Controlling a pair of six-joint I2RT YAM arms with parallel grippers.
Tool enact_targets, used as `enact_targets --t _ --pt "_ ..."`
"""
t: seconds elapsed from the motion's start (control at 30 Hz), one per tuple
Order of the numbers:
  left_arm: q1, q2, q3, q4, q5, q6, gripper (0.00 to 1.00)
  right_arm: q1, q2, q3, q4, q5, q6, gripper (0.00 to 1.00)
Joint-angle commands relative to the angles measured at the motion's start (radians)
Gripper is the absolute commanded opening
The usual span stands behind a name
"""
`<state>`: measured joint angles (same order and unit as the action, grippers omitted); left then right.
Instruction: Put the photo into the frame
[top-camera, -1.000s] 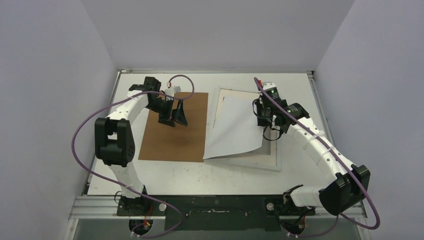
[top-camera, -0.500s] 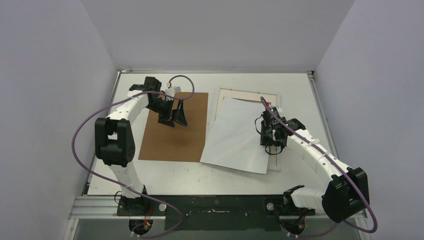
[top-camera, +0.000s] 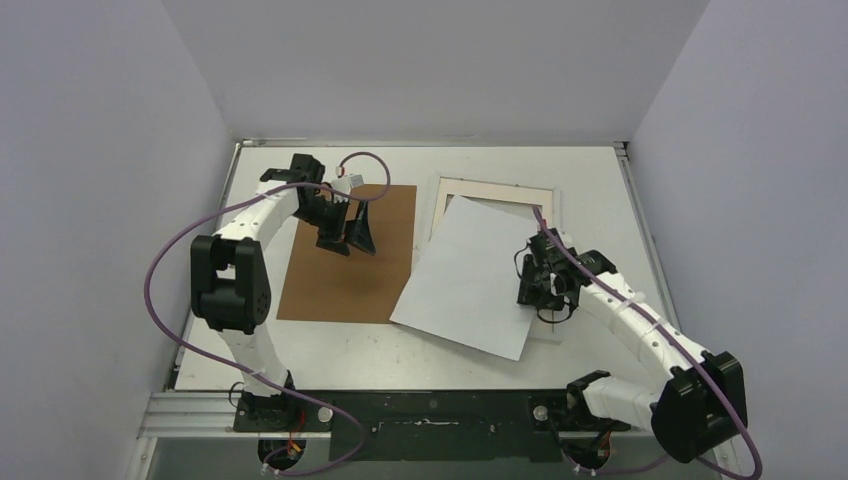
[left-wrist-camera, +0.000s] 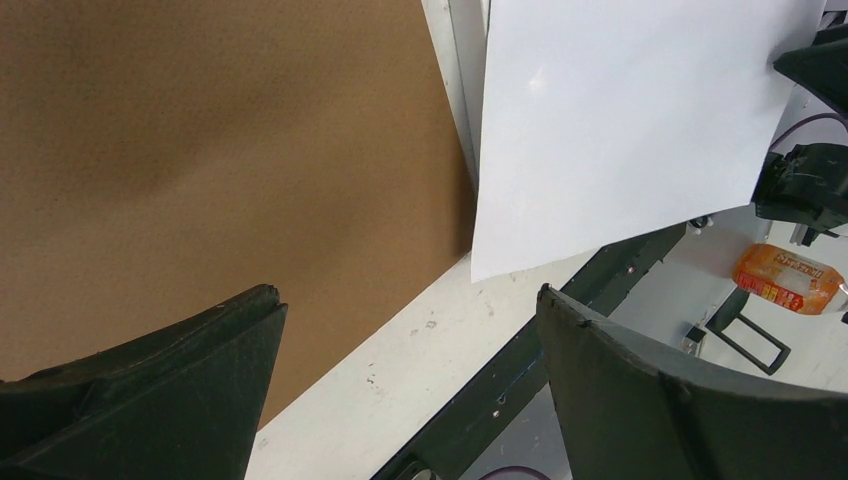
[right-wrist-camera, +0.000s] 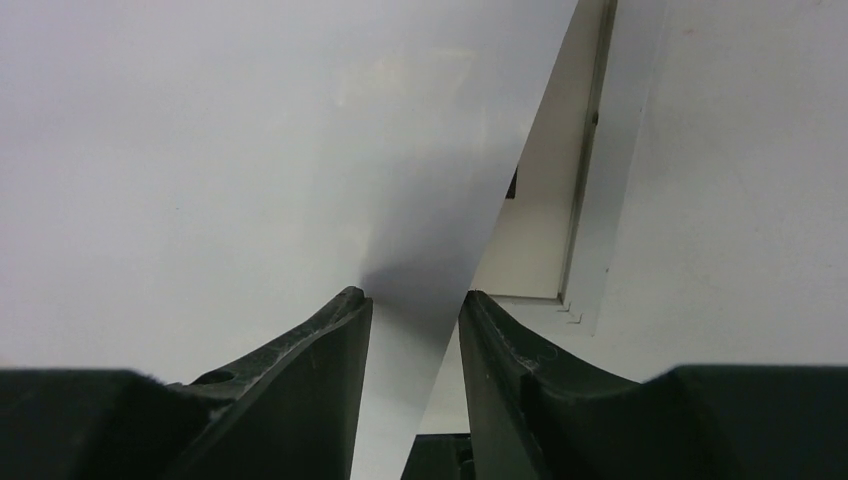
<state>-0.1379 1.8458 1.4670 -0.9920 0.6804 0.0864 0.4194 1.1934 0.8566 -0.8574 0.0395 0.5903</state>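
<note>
The photo (top-camera: 470, 278) lies white side up, skewed across the frame (top-camera: 497, 186), whose white border shows only along the far side and parts of the left and right edges. It overhangs the frame's near left side. My right gripper (top-camera: 540, 290) is at the photo's right edge, jaws parted, and the sheet's edge (right-wrist-camera: 430, 250) passes loosely between the fingers. The frame's border (right-wrist-camera: 590, 250) shows just beyond them. My left gripper (top-camera: 345, 238) hangs wide open over the brown backing board (top-camera: 340, 280) and holds nothing. The left wrist view shows the photo's corner (left-wrist-camera: 620, 120) beside the board (left-wrist-camera: 200, 150).
The brown backing board lies flat to the left of the frame, nearly touching the photo's left corner. A black rail (top-camera: 430, 405) runs along the table's near edge. An orange packet (left-wrist-camera: 790, 278) lies below the table level. Walls close in on three sides.
My right gripper has moved toward the near edge, dragging and turning the photo, which was curled up and now is skewed, its right side still raised. Its jaws have parted. The left arm is still.
</note>
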Motion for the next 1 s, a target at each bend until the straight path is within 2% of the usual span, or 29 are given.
enact_targets --t 0.0,0.13,0.27,0.3,0.33,0.4,0.43,0.53,0.67,0.8,0.97 --pt "-0.008 -0.046 0.055 -0.011 -0.007 0.015 0.97 0.0 -0.113 -0.049 -0.011 -0.075 0.095 0.37" --pt "-0.012 -0.045 0.058 -0.02 -0.001 0.019 0.97 -0.007 -0.152 -0.089 -0.005 -0.119 0.161 0.25" --pt "-0.035 -0.055 0.013 -0.003 0.017 0.012 0.97 -0.013 -0.179 -0.131 0.035 -0.177 0.206 0.22" --pt "-0.046 -0.053 0.002 0.0 0.021 0.009 0.97 -0.012 -0.18 -0.14 0.04 -0.178 0.213 0.25" --pt "-0.064 -0.051 -0.01 0.002 0.018 0.007 0.97 -0.012 -0.177 -0.155 0.042 -0.171 0.222 0.33" --pt "-0.102 -0.05 -0.036 0.019 0.0 0.003 0.97 -0.012 -0.191 -0.174 0.035 -0.131 0.254 0.58" --pt "-0.121 -0.049 -0.049 0.034 -0.009 -0.001 0.97 -0.013 -0.208 -0.186 0.04 -0.119 0.279 0.66" --pt "-0.163 -0.039 -0.077 0.06 -0.024 -0.009 0.97 -0.013 -0.253 -0.222 0.045 -0.117 0.322 0.84" --pt "-0.19 -0.002 -0.09 0.089 -0.033 -0.019 0.97 -0.014 -0.295 -0.312 0.062 -0.191 0.355 0.86" --pt "-0.203 0.028 -0.093 0.13 -0.037 -0.035 0.98 -0.013 -0.382 -0.473 0.184 -0.316 0.423 0.85" --pt "-0.213 0.065 -0.109 0.174 -0.024 -0.047 0.99 -0.012 -0.459 -0.569 0.279 -0.366 0.479 0.85"
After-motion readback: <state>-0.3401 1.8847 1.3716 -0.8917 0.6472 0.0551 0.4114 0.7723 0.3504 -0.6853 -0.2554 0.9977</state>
